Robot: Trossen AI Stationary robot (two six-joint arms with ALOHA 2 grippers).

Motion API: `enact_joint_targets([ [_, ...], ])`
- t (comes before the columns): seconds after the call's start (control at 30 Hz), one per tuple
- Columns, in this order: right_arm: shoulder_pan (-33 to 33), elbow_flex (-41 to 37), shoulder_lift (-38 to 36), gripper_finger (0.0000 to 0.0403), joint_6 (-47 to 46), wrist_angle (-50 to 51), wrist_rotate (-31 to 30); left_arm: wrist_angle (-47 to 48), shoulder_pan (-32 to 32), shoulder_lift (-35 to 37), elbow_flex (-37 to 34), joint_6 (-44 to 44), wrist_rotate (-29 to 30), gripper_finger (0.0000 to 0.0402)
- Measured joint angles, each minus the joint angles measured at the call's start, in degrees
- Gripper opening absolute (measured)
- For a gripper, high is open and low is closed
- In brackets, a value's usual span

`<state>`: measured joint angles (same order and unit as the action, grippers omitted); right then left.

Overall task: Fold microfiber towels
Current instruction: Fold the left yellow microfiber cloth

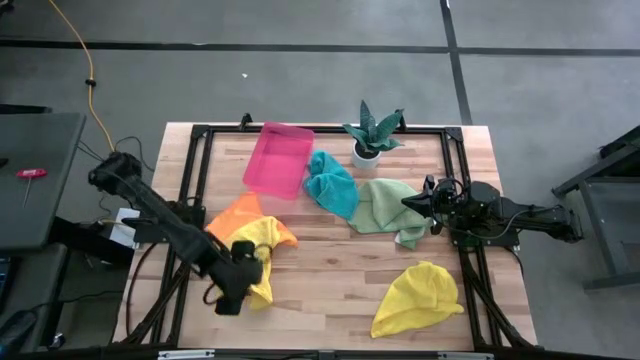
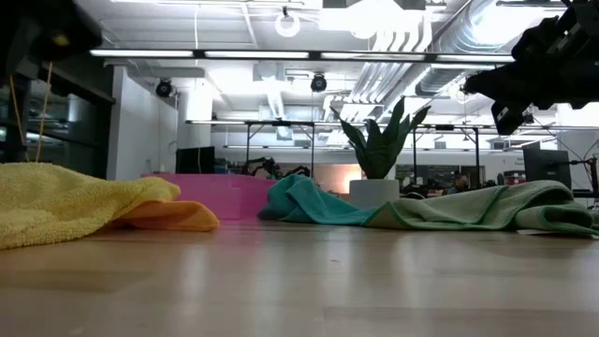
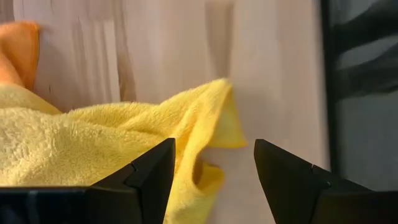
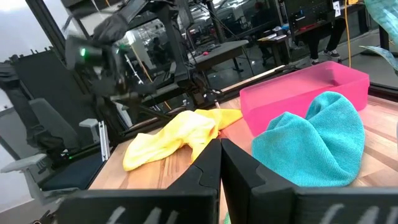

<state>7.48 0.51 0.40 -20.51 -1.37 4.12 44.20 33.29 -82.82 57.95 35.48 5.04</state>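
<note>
Left gripper (image 1: 243,268) is down near the front-left part of the wooden table (image 1: 330,290), fingers spread apart with nothing pinched — the wrist view shows a yellow towel (image 1: 262,250) bunched just beyond and partly between the two dark fingers (image 3: 149,177), its corner lying on bare wood. That towel overlaps the orange towel (image 1: 237,215) next to it, toward the left edge. Right gripper (image 1: 415,203) hangs over the right side with its fingers pressed together, not holding anything, sitting right above the crumpled light green towel (image 1: 385,205). The teal towel (image 1: 332,185) is bunched up in the middle toward the back, touching the green one on one side and just beside the pink plastic tray (image 1: 278,158) on the other. A small potted plant (image 1: 372,132) in a white pot stands at the back edge, behind the teal and green cloths. The second yellow towel (image 1: 418,298) is off by itself near the front-right corner — well apart from the rest. None of the five looks folded, all rumpled heaps.
</note>
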Motion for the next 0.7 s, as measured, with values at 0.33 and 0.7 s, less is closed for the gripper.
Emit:
enact_joint_targets([
  [0.33, 0.00, 0.00, 0.00, 0.0000, 0.00, -0.02, 0.00, 3.75, 1.43, -9.48, -0.02, -1.59, 1.70, 0.0207],
  [0.7, 0.00, 0.00, 0.00, 0.0000, 0.00, 0.00, -0.01, 8.54, 2.08, -7.97, -0.02, -4.58, 2.95, 0.0090],
])
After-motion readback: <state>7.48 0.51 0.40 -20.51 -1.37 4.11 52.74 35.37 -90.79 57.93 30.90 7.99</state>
